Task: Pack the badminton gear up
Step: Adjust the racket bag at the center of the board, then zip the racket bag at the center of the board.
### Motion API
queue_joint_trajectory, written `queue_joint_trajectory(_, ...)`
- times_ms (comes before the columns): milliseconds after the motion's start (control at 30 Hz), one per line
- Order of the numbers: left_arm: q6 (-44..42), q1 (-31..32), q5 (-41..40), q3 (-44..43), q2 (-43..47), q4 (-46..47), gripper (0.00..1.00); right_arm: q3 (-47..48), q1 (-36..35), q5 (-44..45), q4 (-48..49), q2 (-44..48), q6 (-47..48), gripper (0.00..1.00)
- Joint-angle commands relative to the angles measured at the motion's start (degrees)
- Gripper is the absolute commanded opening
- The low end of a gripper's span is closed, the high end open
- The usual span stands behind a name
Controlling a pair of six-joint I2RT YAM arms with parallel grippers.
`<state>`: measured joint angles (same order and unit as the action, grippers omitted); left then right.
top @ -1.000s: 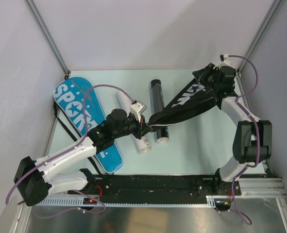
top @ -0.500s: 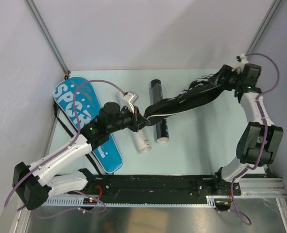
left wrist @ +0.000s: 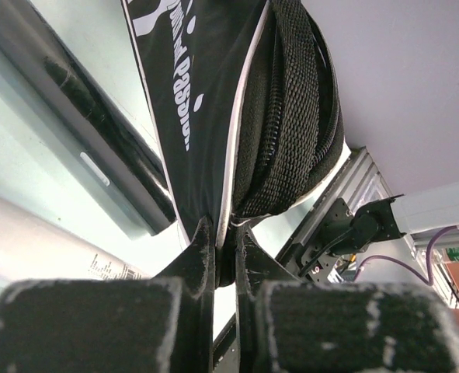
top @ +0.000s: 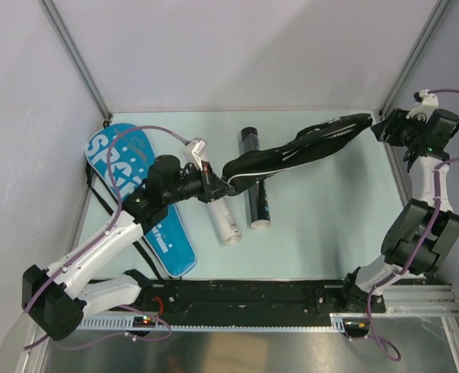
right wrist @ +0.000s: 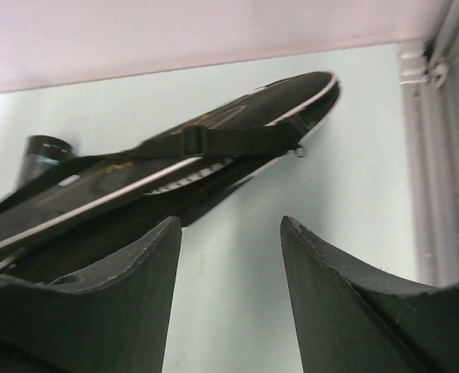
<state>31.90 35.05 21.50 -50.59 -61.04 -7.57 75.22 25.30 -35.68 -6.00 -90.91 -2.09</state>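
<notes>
My left gripper (top: 216,183) is shut on the lower end of the black racket cover (top: 299,146), which stretches up and right across the table. In the left wrist view the cover (left wrist: 190,101) and its woven strap (left wrist: 291,116) rise from between my fingers (left wrist: 200,256). My right gripper (top: 384,128) is open and empty at the far right, just off the cover's top end (right wrist: 213,148). A black tube (top: 254,183) lies under the cover and a white tube (top: 220,211) under my left gripper. The blue "SPORT" cover (top: 140,198) lies at left, partly under my left arm. No rackets or shuttlecocks show.
Metal frame posts (top: 78,58) stand at the back corners, with grey walls on both sides. The black base rail (top: 252,295) runs along the near edge. The right frame rail (right wrist: 427,155) is close beside my right gripper.
My right gripper let go of the black cover's top end and drew back to the right. My left gripper, still holding the cover, shifted left and up; the cover now hangs flatter.
</notes>
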Motion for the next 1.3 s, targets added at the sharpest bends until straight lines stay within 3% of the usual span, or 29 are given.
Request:
queue_joint_trajectory(0,2.54,-2.51,5.5,-3.36,1.9,-0.61,0.0,-1.28,0.69,-0.53,7.93,-1.54,13.64,0.6)
queue_joint_trajectory(167,1.54,-4.45,7.4,-4.2,1.87,-2.11,0.0,-1.27,2.21,-2.54,14.54,-6.93,13.62,0.56)
queue_joint_trajectory(400,0.56,-5.02,8.04,-4.62,0.75,-2.88,0.0,-0.64,3.71,-11.61,18.72,-12.76,3.38,0.52)
queue_joint_trajectory(667,1.0,-7.58,11.64,-5.69,0.14,-4.87,0.0,-0.52,3.58,-17.07,26.1,-18.16,-0.93,0.53)
queue_joint_trajectory(1267,-2.22,-10.51,17.76,-7.77,-3.03,-9.26,0.0,3.05,3.66,-25.96,50.56,-29.34,-20.23,0.58)
